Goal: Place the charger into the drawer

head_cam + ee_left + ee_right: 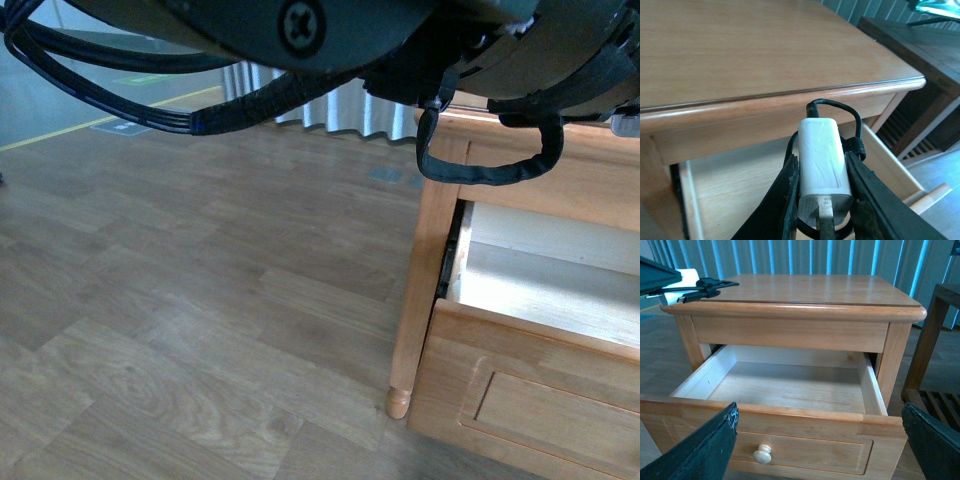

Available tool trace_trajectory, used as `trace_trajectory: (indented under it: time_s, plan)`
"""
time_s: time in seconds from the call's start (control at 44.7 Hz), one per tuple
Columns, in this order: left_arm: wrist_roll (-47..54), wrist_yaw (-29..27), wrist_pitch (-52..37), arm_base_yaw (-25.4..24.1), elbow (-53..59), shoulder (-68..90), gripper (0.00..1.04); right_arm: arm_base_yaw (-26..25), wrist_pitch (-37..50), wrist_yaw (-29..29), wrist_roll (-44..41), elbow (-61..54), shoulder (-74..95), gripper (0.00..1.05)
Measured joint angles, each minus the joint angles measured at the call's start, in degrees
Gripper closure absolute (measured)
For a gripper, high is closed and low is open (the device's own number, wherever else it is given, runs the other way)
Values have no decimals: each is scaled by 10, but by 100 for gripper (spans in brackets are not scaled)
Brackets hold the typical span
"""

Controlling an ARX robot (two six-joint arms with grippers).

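The white charger (821, 150) is clamped between the black fingers of my left gripper (822, 167), plug prongs toward the camera, its thin black cable (840, 107) looping off the far end. It hangs over the open drawer (735, 185), just in front of the tabletop's edge. In the right wrist view the drawer (790, 385) is pulled out, its pale inside bare, with a round pale knob (762, 454) on the panel front. My right gripper (820, 445) stands open and wide in front of that panel, holding nothing. The charger (687, 280) shows up there too, near the cabinet's corner.
The drawer belongs to a honey-brown bedside cabinet (765, 50) standing on a wood-plank floor (150, 300). A turned leg (400, 395) is at its front corner. A dark wooden slatted rack (935, 340) stands close beside the cabinet. Pleated curtains (815, 257) hang behind.
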State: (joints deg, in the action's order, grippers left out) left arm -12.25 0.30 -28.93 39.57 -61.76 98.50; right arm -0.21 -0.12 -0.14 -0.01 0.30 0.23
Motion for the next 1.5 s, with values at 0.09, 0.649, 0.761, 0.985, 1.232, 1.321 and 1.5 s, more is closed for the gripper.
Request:
trace_trajectory:
  time_s: [0.09,0.649,0.761,0.985,1.232,1.321,1.5]
  plan:
    - [-3,-11,-6,-12,23,-3,81,0,0,1,0,0,0,8]
    - [-50,-17,-26,-72,36,70,81,0,0,1,0,0,0,8]
    - [-59,-18,-30,-80,23,93,81,0,0,1,0,0,0,8]
    - [-64,-17,-31,-87,-5,125,81,0,0,1,0,0,0,8]
    - [-71,-15,-42,-78,-26,151,44,0,0,1,0,0,0,8]
    - [-71,-18,-46,-72,-27,152,28,0,0,1,0,0,0,8]
    - [-70,-30,-52,-64,3,108,7,0,0,1,0,0,0,8]
